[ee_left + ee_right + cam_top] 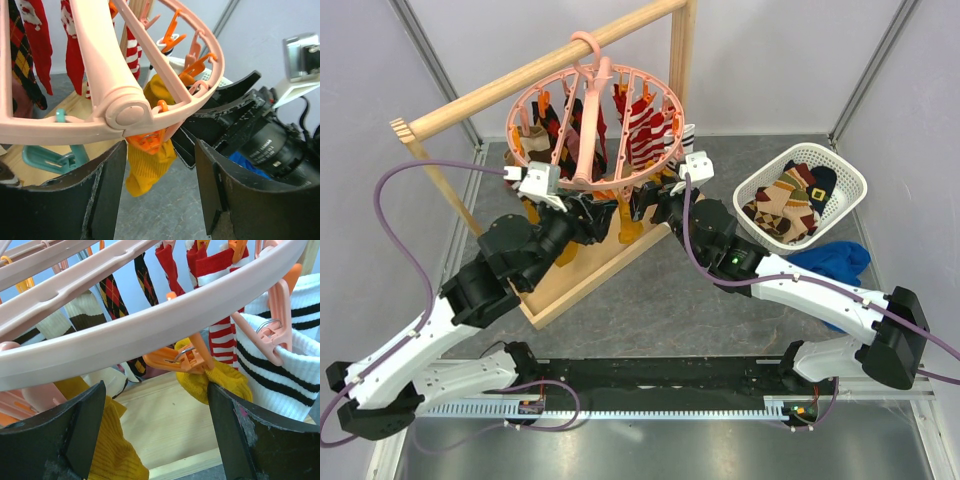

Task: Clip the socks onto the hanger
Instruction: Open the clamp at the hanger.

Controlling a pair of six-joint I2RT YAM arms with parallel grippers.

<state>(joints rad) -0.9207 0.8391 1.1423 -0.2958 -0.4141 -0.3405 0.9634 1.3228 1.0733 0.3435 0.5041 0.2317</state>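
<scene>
The salmon-pink hanger [595, 120] hangs by its hook from the wooden rail, with several striped and argyle socks [645, 135] clipped round its ring. In the left wrist view an orange clip [148, 140] under the ring holds a mustard sock [145, 170]. My left gripper [160, 200] stands open just below it, nothing between its fingers. In the right wrist view an orange clip [185, 360] grips a mustard sock [222, 382] beside a white black-striped sock [280, 370]. My right gripper [157, 432] is open under the ring [150, 325], its right finger touching that sock. Both grippers [610, 212] [642, 203] meet beneath the hanger's near edge.
A white basket [850, 185] at the right holds more loose socks [785, 205]. A blue cloth [835, 262] lies in front of it. The wooden rail [540, 70] stands on a wooden base board [575, 280] under the hanger. A teal clip [47, 157] hangs at the left.
</scene>
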